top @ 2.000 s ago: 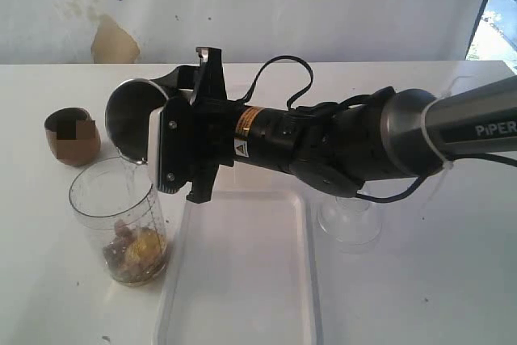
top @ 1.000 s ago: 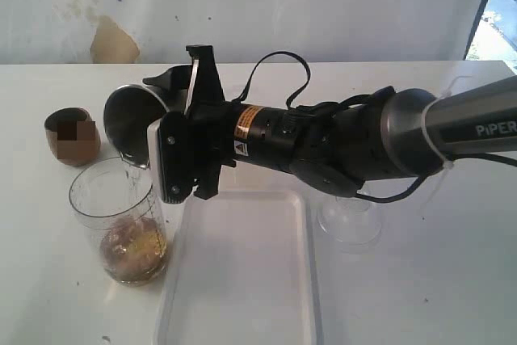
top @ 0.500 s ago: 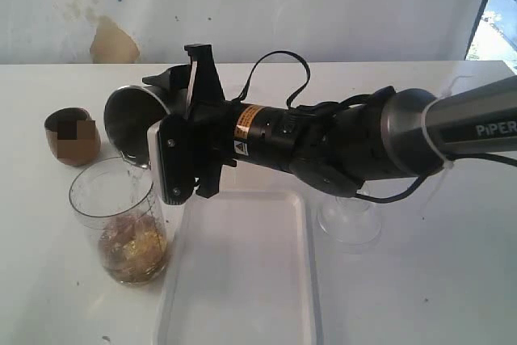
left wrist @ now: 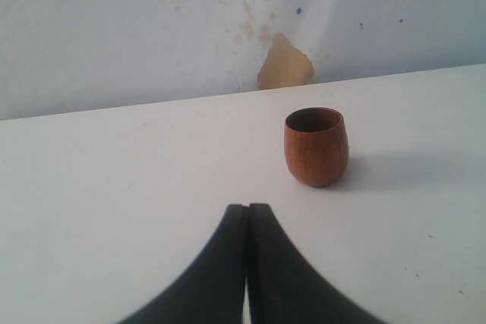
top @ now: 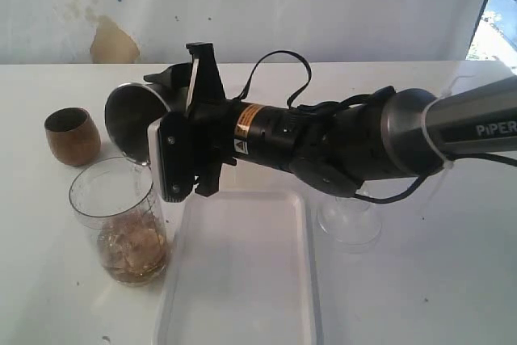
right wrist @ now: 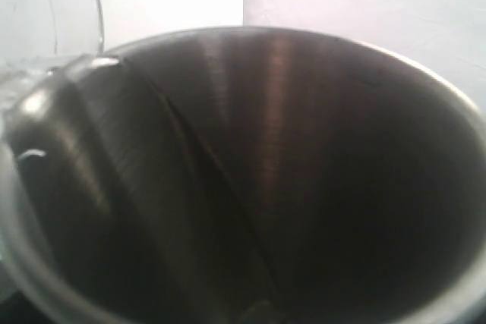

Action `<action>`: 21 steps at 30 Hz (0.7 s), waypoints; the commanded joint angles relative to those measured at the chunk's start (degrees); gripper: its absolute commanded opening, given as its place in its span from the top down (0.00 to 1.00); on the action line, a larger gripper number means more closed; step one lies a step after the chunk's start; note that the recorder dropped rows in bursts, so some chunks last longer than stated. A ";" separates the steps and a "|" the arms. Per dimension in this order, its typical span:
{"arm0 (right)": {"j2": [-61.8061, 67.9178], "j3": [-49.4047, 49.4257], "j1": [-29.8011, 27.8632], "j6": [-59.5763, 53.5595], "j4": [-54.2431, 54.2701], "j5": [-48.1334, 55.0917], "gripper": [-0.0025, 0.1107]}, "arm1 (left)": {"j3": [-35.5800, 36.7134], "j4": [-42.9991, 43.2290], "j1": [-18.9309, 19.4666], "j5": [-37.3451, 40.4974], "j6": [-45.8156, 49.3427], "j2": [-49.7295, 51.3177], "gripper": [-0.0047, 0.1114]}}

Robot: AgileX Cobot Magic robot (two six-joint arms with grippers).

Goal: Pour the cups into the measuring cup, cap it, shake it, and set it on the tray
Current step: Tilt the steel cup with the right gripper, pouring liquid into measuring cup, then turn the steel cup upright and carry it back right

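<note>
Whereas a thin stream ran from the tumbler 2 s back, the ext. view now shows none. The tapered brushed-steel tumbler (top: 129,123) lies tipped on its side in the right gripper (top: 179,78). The jaws clamp its wall, and its mouth sits over the far rim of the clear graduated plastic measuring cup (top: 121,216), near left. Brown liquid there stands higher than before, and the yellow bits no longer stand out. The small rounded brown wooden cup (top: 73,136) stands upright far left, pos. unchanged. The flat white rectangular tray (top: 242,280) lies just right of the measuring cup.

L wrist view: left gripper (left wrist: 247,218) pressed closed, holding nothing. The wooden cup (left wrist: 317,146) is upright on the white table (left wrist: 114,187), apart from the gripper; contents not visible.

R wrist view: tumbler (right wrist: 288,157) interior looks drained, w/ the measuring cup rim (right wrist: 95,5) beside its lip. Judgement: this pour approx. done. Next, right the tumbler, set it down, then cap.
</note>
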 commanded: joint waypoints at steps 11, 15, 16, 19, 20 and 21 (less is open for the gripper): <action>-0.95 -0.75 -0.25 10.94 1.77 -3.05 0.98 | 0.32 0.00 -0.11 -0.17 -0.12 -0.28 0.96; -0.95 -0.75 -0.25 21.40 1.77 -3.05 0.98 | 0.32 0.00 -0.11 -0.17 -0.12 -0.28 0.96; -1.06 -0.75 -0.25 23.31 1.77 -3.05 0.98 | 0.32 0.00 -0.11 -0.17 -0.12 -0.28 0.96; -1.07 -0.75 -0.25 29.86 1.77 -3.18 0.98 | 0.32 0.00 -0.11 -0.17 -0.12 -0.28 0.96; -1.07 -0.75 -0.25 33.79 1.77 -3.18 0.98 | 0.32 0.00 -0.11 -0.17 -0.12 -0.28 0.96; -1.07 -0.75 -0.25 36.21 1.77 -3.18 0.98 | 0.32 0.00 -0.11 -0.17 -0.12 -0.28 0.96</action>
